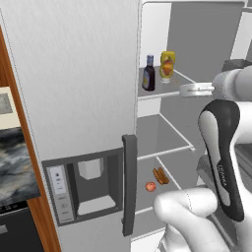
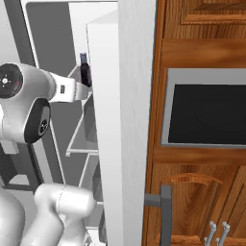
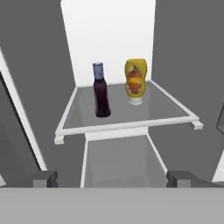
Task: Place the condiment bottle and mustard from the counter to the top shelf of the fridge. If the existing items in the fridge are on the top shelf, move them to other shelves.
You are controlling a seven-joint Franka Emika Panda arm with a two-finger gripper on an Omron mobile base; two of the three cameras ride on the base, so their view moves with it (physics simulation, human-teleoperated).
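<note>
Nearest the hand camera, the claw (image 3: 113,178) stands wide apart and holds nothing, its two dark fingertips (image 3: 44,178) low in the hand view, short of the top shelf (image 3: 166,109) of the open fridge.

On that shelf the condiment bottle (image 3: 101,90), dark with a pale blue cap, stands upright near the middle, a little toward the left edge. The mustard (image 3: 135,81), a yellow squeeze bottle standing on its white cap, is just beside it to the right and slightly nearer the back wall; the two are apart, not touching.

From the left base view the same pair, condiment bottle (image 1: 148,73) and mustard (image 1: 167,65), sit on the top shelf (image 1: 152,94), with the white arm (image 1: 224,142) in front to the right. Two shelves lower lie a small red round item (image 1: 150,186) and an orange-brown item (image 1: 160,175) near each other. The grey fridge door (image 1: 74,98) with its dispenser fills the left side.
</note>
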